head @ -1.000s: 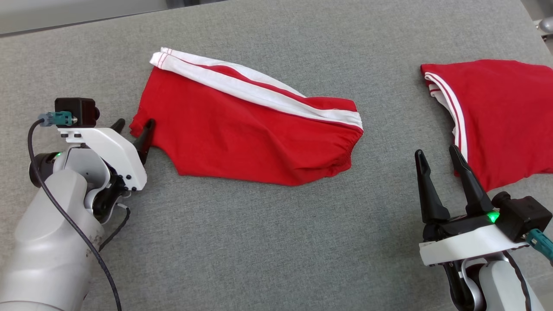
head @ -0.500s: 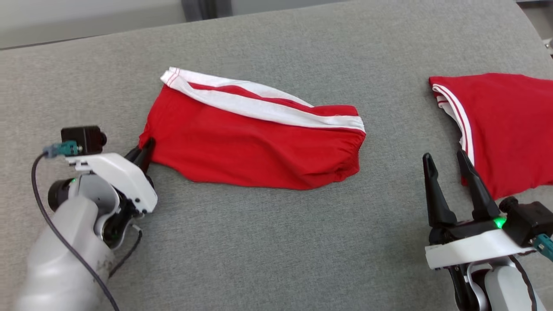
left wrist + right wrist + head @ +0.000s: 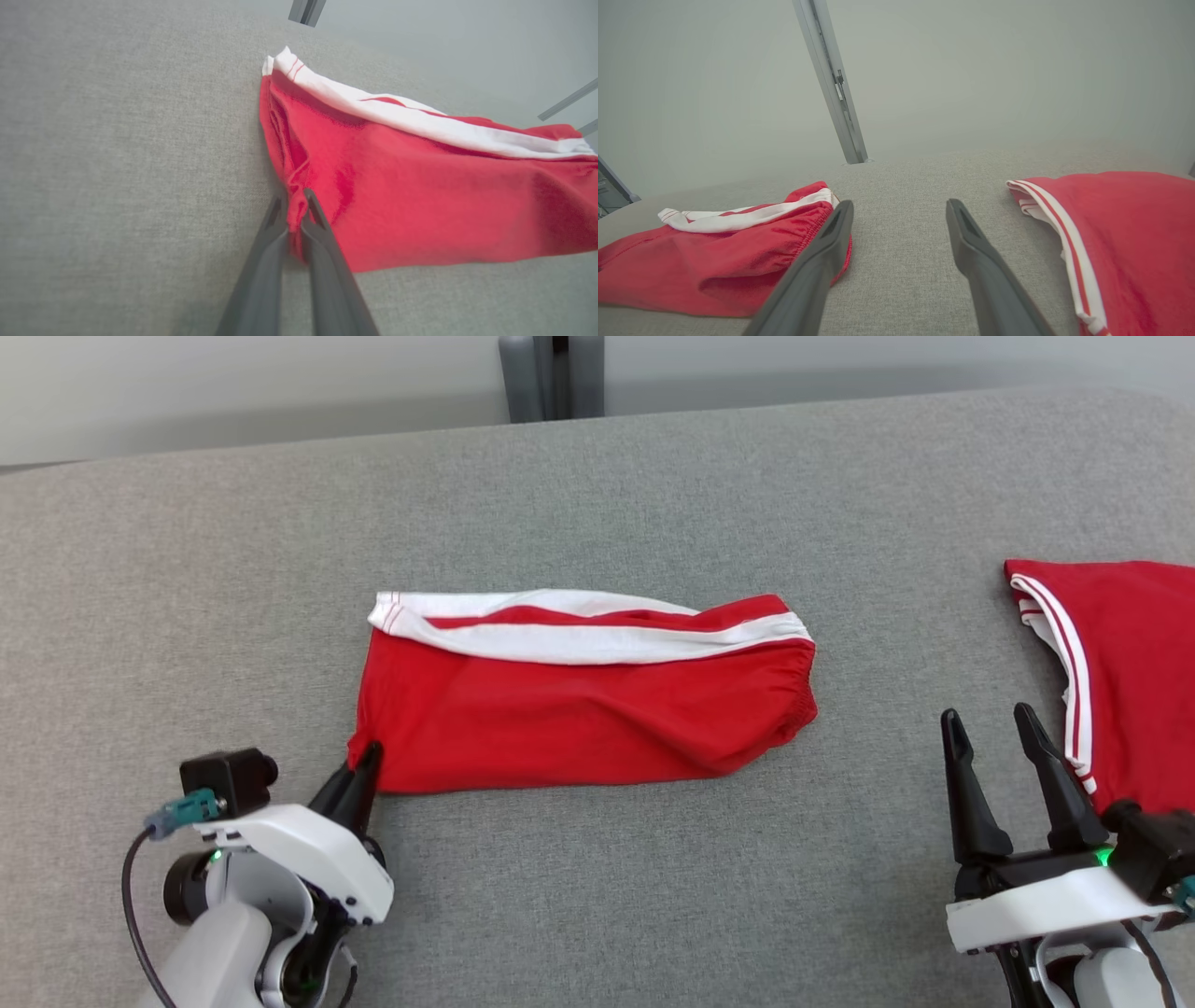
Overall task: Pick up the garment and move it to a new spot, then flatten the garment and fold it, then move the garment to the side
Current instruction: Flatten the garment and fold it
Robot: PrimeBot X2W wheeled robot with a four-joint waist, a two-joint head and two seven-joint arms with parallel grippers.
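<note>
The left hand [image 3: 370, 754] pinched the near-left corner of the red garment [image 3: 579, 719] in the middle of the tabletop [image 3: 653, 495], apparently to drag it elsewhere, while the right hand [image 3: 988, 713], spread and empty, stood beside a second red garment [image 3: 1134, 653] at right.

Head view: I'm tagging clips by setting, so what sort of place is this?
Likely a bare test room for cloth folding: grey fabric-covered table, red shorts, a second red garment, plain pale wall behind.

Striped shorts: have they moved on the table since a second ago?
Yes: the shorts slid left, away from the other red garment; the gap widened.
</note>
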